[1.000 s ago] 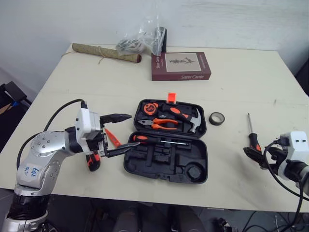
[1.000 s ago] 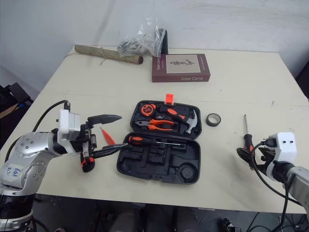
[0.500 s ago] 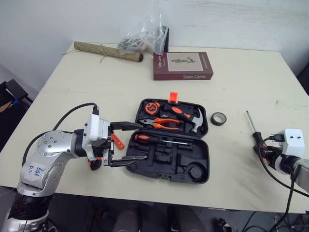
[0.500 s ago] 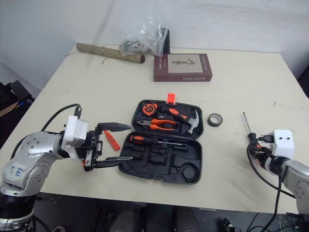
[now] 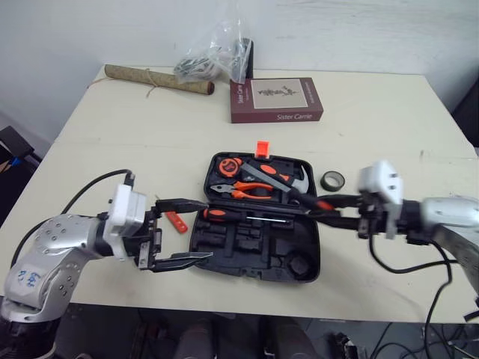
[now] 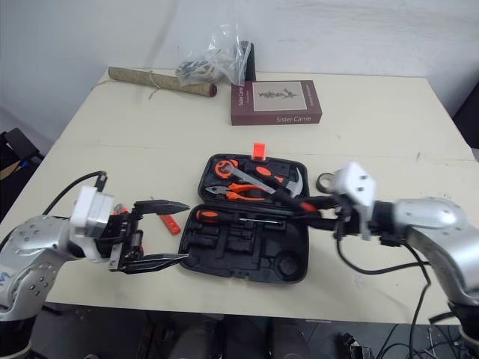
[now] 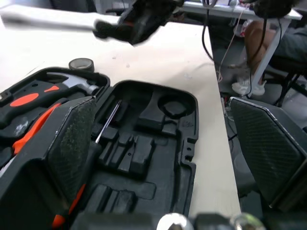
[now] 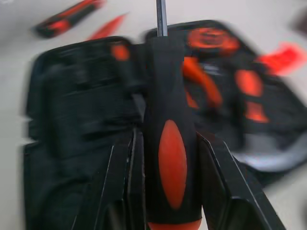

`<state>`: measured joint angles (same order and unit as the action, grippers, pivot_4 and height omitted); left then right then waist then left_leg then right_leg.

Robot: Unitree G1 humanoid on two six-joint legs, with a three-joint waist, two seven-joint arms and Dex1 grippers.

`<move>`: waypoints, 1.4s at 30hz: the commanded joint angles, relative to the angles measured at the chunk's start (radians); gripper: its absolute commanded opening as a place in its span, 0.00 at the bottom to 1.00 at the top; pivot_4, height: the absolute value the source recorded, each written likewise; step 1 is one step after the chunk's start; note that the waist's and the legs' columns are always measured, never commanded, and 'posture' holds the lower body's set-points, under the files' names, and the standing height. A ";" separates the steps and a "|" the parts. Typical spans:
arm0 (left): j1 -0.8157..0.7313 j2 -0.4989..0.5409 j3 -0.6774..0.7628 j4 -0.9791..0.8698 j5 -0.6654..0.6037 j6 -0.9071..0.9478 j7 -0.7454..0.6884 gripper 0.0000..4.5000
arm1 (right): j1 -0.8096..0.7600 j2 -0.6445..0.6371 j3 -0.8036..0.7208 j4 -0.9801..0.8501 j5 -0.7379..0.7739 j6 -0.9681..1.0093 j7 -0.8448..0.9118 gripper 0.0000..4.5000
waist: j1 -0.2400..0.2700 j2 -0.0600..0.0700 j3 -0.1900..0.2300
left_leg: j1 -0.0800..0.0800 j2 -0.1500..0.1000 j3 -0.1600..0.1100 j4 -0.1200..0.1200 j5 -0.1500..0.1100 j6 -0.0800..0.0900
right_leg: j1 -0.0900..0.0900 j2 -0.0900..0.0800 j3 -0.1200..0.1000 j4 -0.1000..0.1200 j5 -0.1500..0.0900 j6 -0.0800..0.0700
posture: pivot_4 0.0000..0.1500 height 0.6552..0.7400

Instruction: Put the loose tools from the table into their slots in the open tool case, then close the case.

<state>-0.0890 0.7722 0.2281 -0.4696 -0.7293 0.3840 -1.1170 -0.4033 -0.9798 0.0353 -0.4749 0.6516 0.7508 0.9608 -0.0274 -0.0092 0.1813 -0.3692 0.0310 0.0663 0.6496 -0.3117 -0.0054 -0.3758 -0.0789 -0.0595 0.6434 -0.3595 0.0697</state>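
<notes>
I hold the screwdriver point(image 8: 169, 139) over the tool case point(image 5: 254, 262)
My right gripper point(image 5: 344, 209) clamps its handle, shaft pointing ahead across the slots, ready for seating; my left gripper point(image 5: 183, 230) gapes empty, the case's rim just ahead.

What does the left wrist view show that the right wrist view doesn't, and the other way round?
Left wrist view: the open left gripper and a person's leg past the table edge. Right wrist view: a loose black-and-orange tool lying on the table beyond the case. Both: the open tool case and the right gripper shut on the screwdriver.
</notes>
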 commanded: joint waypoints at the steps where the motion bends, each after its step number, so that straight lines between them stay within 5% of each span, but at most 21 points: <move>1: 0.041 0.014 0.038 -0.003 0.044 -0.066 -0.016 1.00 | -0.125 -0.019 0.138 -0.064 -0.028 0.129 0.024 0.23 | 0.001 0.000 0.000 | 0.000 0.000 0.000 0.000 0.000 0.000 | 0.000 0.000 0.000 -0.001 0.000 0.000 | 1.00 1.00; 7: 0.111 0.005 0.078 0.016 0.067 -0.093 0.013 1.00 | -0.276 -0.020 0.410 0.005 -0.288 0.080 0.059 0.23 | 0.000 -0.001 0.000 | -0.003 -0.001 -0.003 0.000 0.000 0.000 | -0.001 -0.001 -0.001 -0.004 0.000 -0.001 | 1.00 1.00; 14: 0.171 0.003 0.108 -0.015 0.052 -0.087 0.027 1.00 | -0.301 -0.021 0.474 0.085 -0.428 0.019 0.128 0.23 | -0.001 -0.001 0.000 | -0.002 0.000 -0.003 0.000 0.000 0.000 | 0.000 -0.001 -0.001 -0.003 0.000 -0.001 | 1.00 1.00; 42: 0.152 0.010 0.083 -0.038 0.050 -0.053 0.058 1.00 | -0.164 0.071 0.352 0.060 -0.355 0.267 0.062 0.23 | 0.000 -0.002 0.000 | -0.001 -0.001 -0.003 0.001 0.000 0.000 | 0.001 -0.001 -0.002 -0.001 0.000 -0.001 | 1.00 1.00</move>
<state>0.0729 0.7706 0.3100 -0.4985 -0.6642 0.3346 -1.0535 -0.5754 -0.9134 0.3840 -0.4281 0.3002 0.9807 1.0492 -0.0275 -0.0108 0.1809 -0.3705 0.0305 0.0633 0.6501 -0.3121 -0.0050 -0.3748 -0.0802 -0.0610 0.6420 -0.3598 0.0691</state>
